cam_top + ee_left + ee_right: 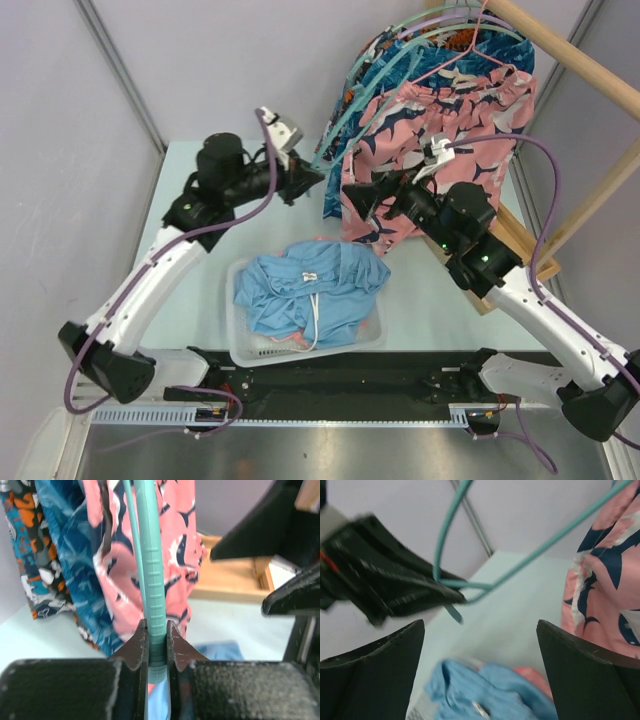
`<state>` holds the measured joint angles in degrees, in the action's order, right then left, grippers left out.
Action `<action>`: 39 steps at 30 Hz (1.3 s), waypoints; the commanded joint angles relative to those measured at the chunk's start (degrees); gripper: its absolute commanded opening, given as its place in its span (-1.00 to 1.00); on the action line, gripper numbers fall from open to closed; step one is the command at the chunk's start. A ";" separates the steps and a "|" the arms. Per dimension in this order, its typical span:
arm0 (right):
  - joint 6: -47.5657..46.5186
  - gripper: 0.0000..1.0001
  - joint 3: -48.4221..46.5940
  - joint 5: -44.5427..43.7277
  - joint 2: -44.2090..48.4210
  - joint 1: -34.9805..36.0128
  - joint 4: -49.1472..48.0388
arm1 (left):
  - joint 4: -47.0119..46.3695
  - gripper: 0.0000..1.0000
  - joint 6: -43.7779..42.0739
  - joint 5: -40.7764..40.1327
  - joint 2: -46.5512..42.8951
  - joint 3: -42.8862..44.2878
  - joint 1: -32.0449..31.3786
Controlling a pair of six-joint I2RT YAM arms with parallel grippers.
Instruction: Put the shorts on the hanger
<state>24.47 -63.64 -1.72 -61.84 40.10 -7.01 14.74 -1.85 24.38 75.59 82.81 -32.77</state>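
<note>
The light blue shorts (310,290) lie crumpled in a white basket (238,345) near the table's front, white drawstring showing; they also show in the right wrist view (485,692). The mint-green hanger (345,100) hangs from the wooden rail, swung out to the left. My left gripper (312,172) is shut on the hanger's lower end (156,625). My right gripper (352,195) is open and empty, beside the shark-print shorts, just right of the left gripper; the hanger's corner (470,586) shows ahead of its jaws.
Pink shark-print shorts (440,140) and dark blue patterned garments (380,70) hang on a wooden rail (570,50) at the back right, with a thin pink hanger (450,60). Salmon-pink cloth (290,340) lies under the blue shorts in the basket. A wooden stand base (520,250) sits at right.
</note>
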 commanded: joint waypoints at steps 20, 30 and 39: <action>-50.31 0.99 -13.44 22.20 3.13 -0.99 47.35 | 46.96 -1.00 -41.30 30.28 -12.49 -9.41 16.51; -61.29 0.97 -17.49 26.41 0.32 1.83 51.39 | 51.52 -1.00 -51.22 32.39 -13.10 -12.84 16.51; -66.13 0.67 -17.40 39.84 -1.79 -8.53 49.37 | 55.82 -0.99 -60.19 33.63 -13.45 -14.16 16.60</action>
<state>-39.57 -78.87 30.09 -63.22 36.53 44.36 68.27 -54.26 53.93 63.31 69.25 -16.69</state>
